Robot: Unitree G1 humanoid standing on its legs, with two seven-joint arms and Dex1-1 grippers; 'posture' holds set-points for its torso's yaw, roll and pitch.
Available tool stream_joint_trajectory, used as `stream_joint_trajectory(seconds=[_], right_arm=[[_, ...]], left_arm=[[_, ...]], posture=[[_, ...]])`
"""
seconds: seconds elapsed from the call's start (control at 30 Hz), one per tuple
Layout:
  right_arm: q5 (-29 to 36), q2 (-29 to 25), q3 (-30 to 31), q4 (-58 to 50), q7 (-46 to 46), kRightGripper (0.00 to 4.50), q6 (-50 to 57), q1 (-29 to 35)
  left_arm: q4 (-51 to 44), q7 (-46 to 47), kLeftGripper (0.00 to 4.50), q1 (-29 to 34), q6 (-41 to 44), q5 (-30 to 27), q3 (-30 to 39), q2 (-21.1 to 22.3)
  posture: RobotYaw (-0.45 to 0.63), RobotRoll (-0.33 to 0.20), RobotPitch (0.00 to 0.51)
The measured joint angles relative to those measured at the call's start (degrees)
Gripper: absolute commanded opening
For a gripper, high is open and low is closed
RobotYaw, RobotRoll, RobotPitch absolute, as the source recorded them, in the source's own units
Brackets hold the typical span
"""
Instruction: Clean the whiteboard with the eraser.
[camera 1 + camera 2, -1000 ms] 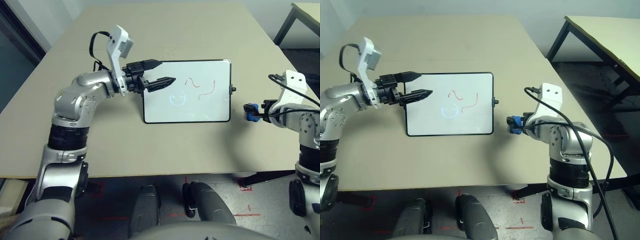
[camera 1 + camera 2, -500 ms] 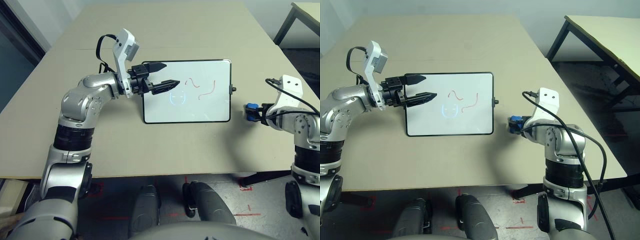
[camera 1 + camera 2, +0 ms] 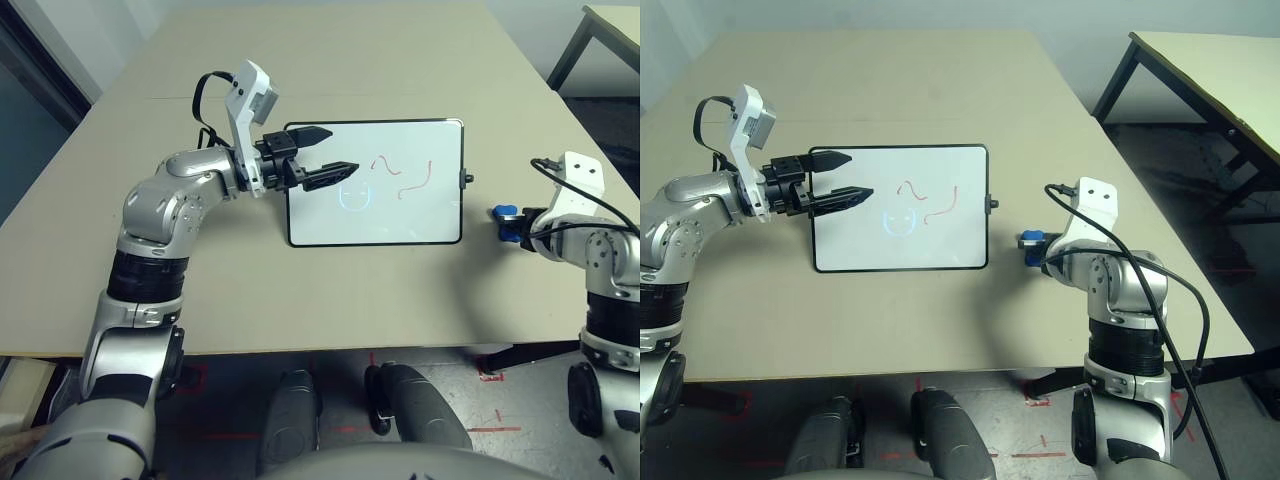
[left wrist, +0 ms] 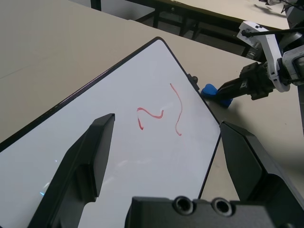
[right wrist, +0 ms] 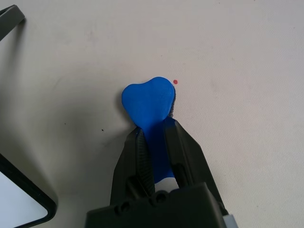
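Note:
The whiteboard (image 3: 400,215) lies flat mid-table, black-framed, with a small blue face doodle (image 3: 354,196) and red squiggles (image 3: 412,178). My left gripper (image 3: 342,150) hovers open over the board's left part, fingers pointing right, nothing between them; its wrist view looks across the board (image 4: 142,156) to the eraser (image 4: 211,91). That small blue eraser (image 5: 148,97) rests on the table just right of the board's side knob (image 3: 466,179). My right gripper (image 5: 153,129) is shut on its near end, the rounded far end sticking out past the fingers (image 5: 178,142).
A second table (image 3: 1210,70) with black legs stands at the far right across a gap of floor. A black cable (image 3: 1185,290) loops off my right arm. Bare tabletop (image 3: 330,60) stretches behind the board and in front of it to the near edge.
My right gripper has closed on the eraser and shifted it slightly. My left gripper barely moved, staying over the board's left edge.

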Motion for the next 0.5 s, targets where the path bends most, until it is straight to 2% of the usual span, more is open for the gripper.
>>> stream_joint_trajectory(seconds=[0.23, 0.5], right_arm=[[-0.6, -1.0, -0.4, 0.6, 0.4, 0.35, -0.4, -2.2], [2.1, -5.5, -2.0, -0.5, 5.7, 0.29, 0.9, -13.6]], left_arm=[[0.3, -0.1, 4.50, 0.0, -0.4, 0.5, 0.0, -0.1], [0.6, -0.7, 4.50, 0.0, -1.5, 2.1, -0.1, -0.2]], posture=[[-0.15, 0.000, 0.133], [-0.16, 0.000, 0.132]])
